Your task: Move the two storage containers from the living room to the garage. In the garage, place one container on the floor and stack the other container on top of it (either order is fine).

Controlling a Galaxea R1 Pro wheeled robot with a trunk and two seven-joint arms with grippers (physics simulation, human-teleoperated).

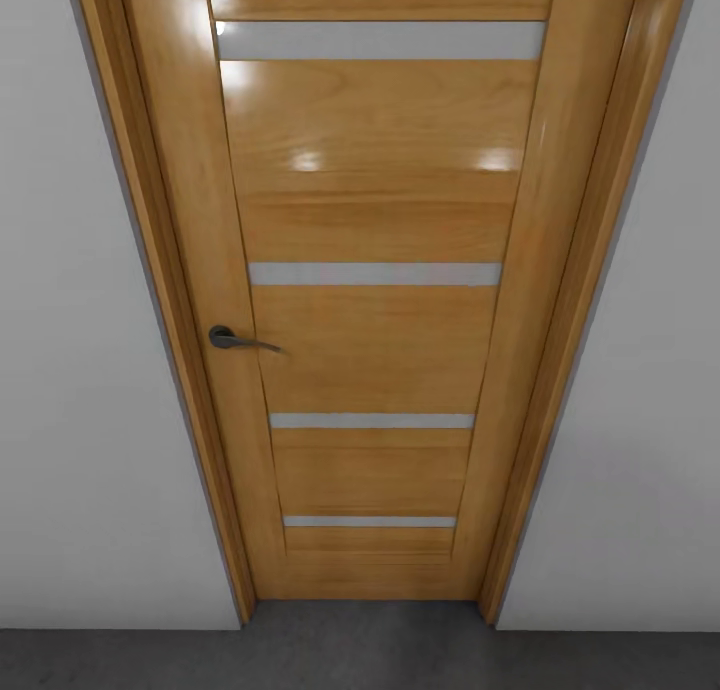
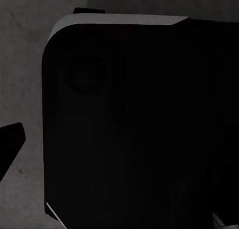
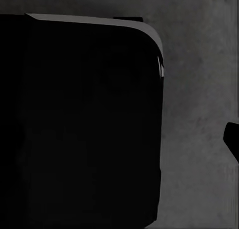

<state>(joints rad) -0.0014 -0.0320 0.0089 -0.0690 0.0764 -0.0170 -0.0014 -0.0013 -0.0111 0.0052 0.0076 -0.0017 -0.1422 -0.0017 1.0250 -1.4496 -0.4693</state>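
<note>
The head view faces a closed tan wooden door (image 1: 370, 300) with a dark lever handle (image 1: 238, 341), between white walls (image 1: 80, 370), above the grey concrete floor (image 1: 360, 660). For either pincer I cannot tell wide or narrow.

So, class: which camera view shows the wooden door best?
The head view. The wooden door is seen there all but its top, shut, with its dark handle and pale strips, above grey floor. The two wrist views show grey floor and a dark robot part, not the door.
</note>
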